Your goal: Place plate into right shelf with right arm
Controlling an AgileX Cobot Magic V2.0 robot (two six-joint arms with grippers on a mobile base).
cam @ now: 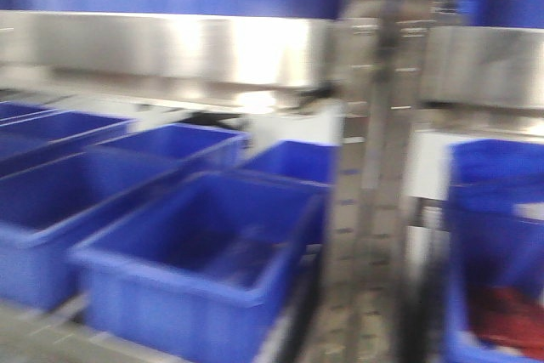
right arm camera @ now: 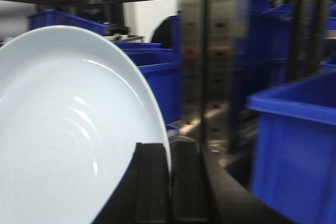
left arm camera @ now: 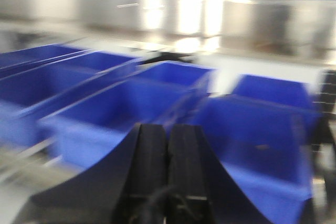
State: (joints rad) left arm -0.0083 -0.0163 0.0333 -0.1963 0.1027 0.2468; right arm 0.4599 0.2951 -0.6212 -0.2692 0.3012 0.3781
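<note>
The plate (right arm camera: 68, 129) is round, glossy white and shallow, with faint concentric rings and small highlights on its face. It stands on edge in the right wrist view, cut off at the left and bottom of the frame. The right gripper (right arm camera: 169, 148) pinches its rim between two flat matte-black fingers (right arm camera: 149, 182), jaws nearly together with only the rim's thickness between them. Just beyond it stands a perforated upright (right arm camera: 212, 51) of brushed steel, with rows of small slots, and a blue plastic bin (right arm camera: 294, 145) with a thick rolled lip beside it. The left gripper (left arm camera: 167, 129) is closed finger to finger on nothing, over more bins. The front view is heavily smeared: the right shelf (cam: 484, 65) shows as a shiny steel ledge beside a bolted post, above rectangular blue bins (cam: 195, 252) set in rows on the lower ledge. One bin at the lower right corner holds something red (cam: 510, 312) — too blurred to identify.
</note>
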